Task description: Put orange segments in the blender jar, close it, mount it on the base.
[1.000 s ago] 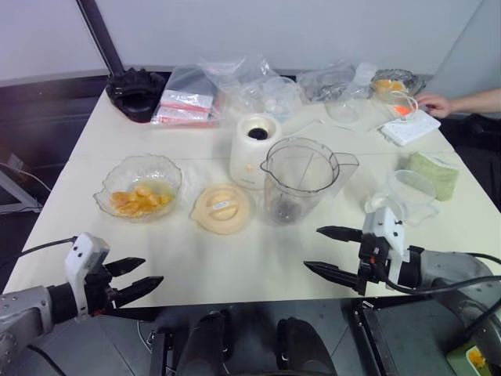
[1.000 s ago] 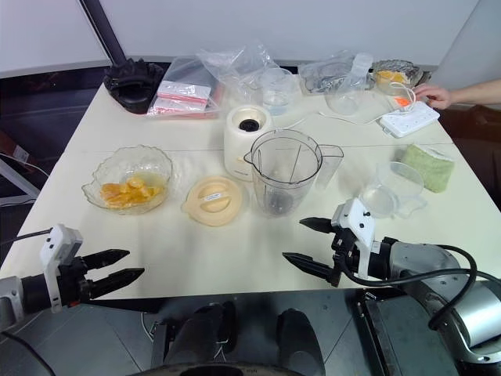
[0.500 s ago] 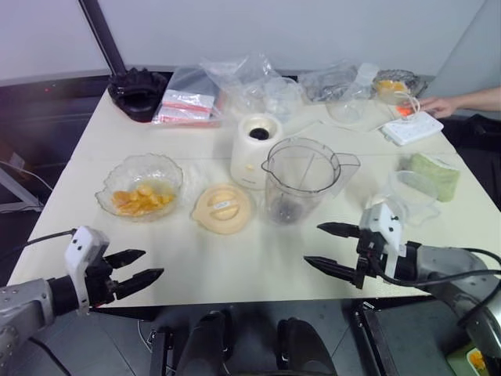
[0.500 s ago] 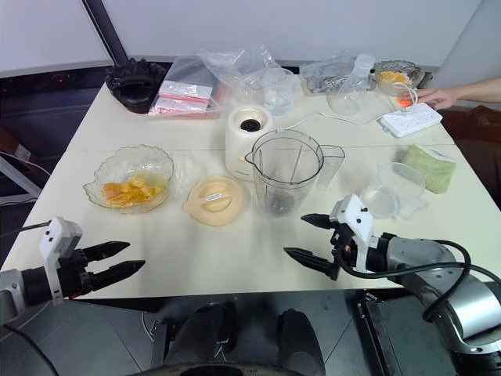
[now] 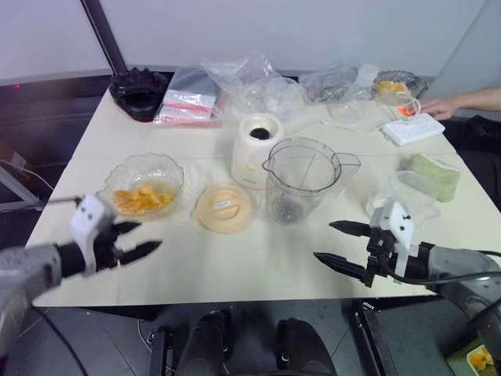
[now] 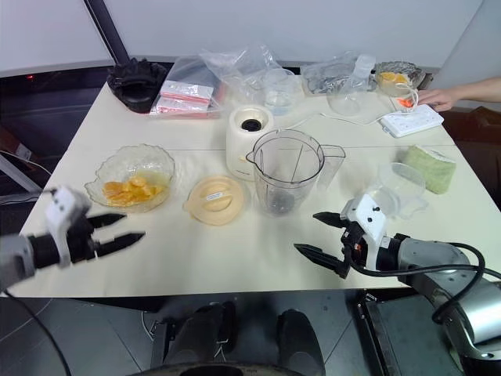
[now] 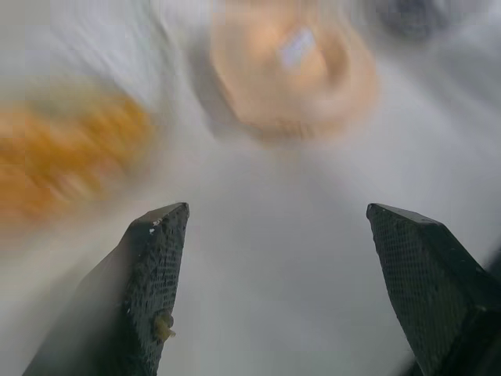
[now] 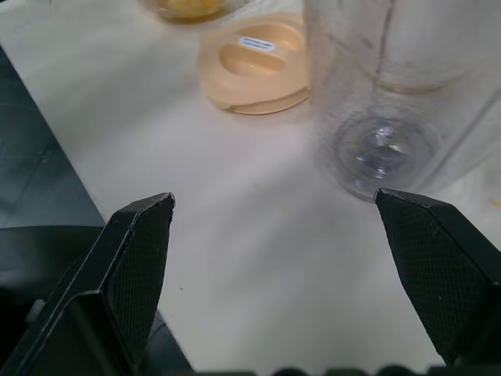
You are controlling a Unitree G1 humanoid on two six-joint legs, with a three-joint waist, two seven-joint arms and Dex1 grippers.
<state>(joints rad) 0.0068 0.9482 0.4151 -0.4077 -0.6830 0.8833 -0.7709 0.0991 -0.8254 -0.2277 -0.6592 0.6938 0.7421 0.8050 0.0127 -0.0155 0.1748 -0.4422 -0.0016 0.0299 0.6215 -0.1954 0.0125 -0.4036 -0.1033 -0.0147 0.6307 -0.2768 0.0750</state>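
The blender jar (image 5: 301, 178) stands upright near the middle of the cream table (image 5: 235, 258), a tall clear plastic pitcher with a spout, a side handle and a dark blade at its bottom; nothing lies inside it. Just behind it and touching or nearly so sits the base (image 5: 255, 149), a squat cream-white block with a dark round socket on top. Beside the jar on the robot's left lies a flat, round, peach-coloured lid (image 5: 223, 207) with a moulded grip. Further left is a scalloped clear glass bowl (image 5: 144, 182) holding the orange segments (image 5: 139, 200), glossy and wet-looking.

The left gripper (image 5: 135, 240) hovers over the table's near edge just in front of the bowl, its black textured fingers spread apart and empty (a tiny yellow speck clings to one finger). The right gripper (image 5: 343, 246) hangs in front of the jar, fingers spread wide, holding nothing.

At the far edge lie crinkled clear plastic bags (image 5: 235, 78) and a black ridged round object (image 5: 138, 90).
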